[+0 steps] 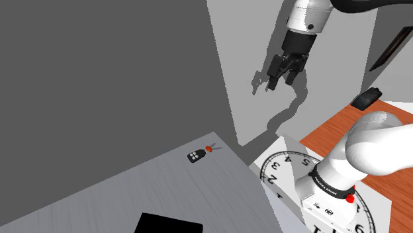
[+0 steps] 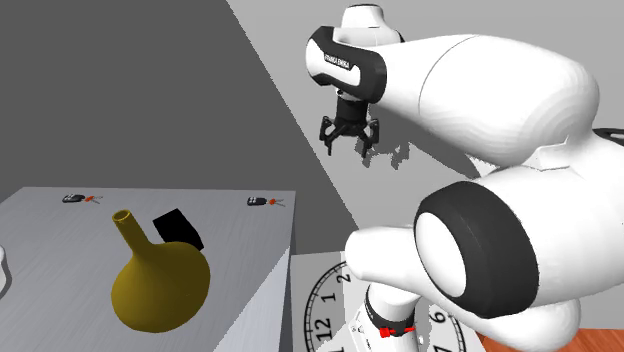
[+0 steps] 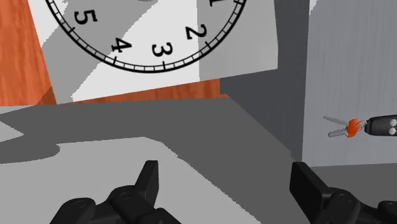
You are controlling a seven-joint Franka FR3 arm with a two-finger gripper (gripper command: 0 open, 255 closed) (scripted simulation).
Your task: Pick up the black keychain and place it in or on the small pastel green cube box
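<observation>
I see the white arm (image 1: 370, 149) reaching up high | grey table (image 1: 132, 192) down below | yellow vase (image 2: 160, 285) and black box (image 2: 178, 228) on the table | my gripper (image 1: 281, 83) in the air, fingers wide apart, holding nothing | black keychain (image 1: 198, 154) flat on the table near its corner, well apart from the gripper

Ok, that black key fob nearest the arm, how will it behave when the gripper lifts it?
Probably light: the key fob looks small and flat on the grey table. Its keys join by an orange link, so they will likely dangle and swing. Lying flat, it offers the open gripper little height, so it may slip.
</observation>
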